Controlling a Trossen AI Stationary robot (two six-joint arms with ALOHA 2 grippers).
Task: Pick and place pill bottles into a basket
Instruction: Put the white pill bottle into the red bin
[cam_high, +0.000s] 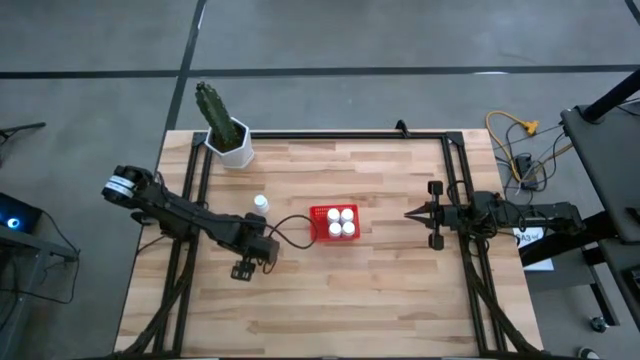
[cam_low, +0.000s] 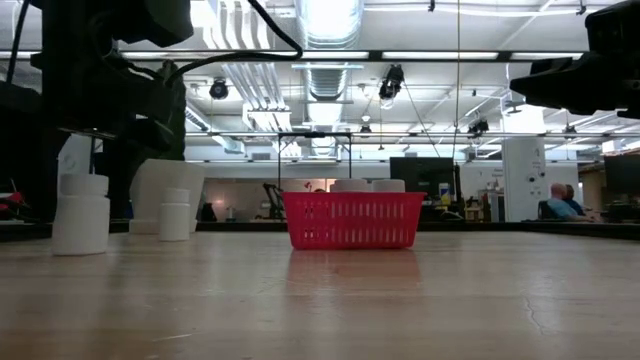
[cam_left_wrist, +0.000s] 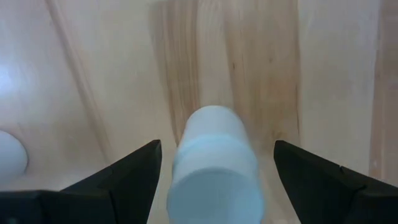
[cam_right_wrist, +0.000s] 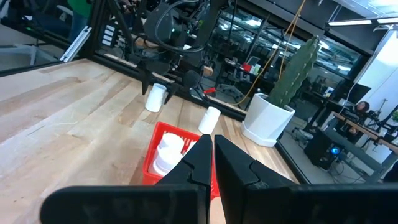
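The red basket (cam_high: 333, 224) stands mid-table with several white pill bottles (cam_high: 340, 221) upright in it. One more bottle (cam_high: 260, 203) stands on the table to the basket's left. Another bottle (cam_left_wrist: 214, 168) stands upright under my left gripper (cam_left_wrist: 214, 171), hidden in the high view by the gripper (cam_high: 243, 268). That gripper is open and points down, with a finger on either side of the bottle's cap and a gap on both sides. My right gripper (cam_high: 410, 213) is shut and empty, hovering to the right of the basket.
A white pot with a green cactus (cam_high: 232, 140) stands at the table's far left corner. Black frame rails (cam_high: 345, 135) run along the far edge and both sides. Bare wood lies between the basket and the near edge.
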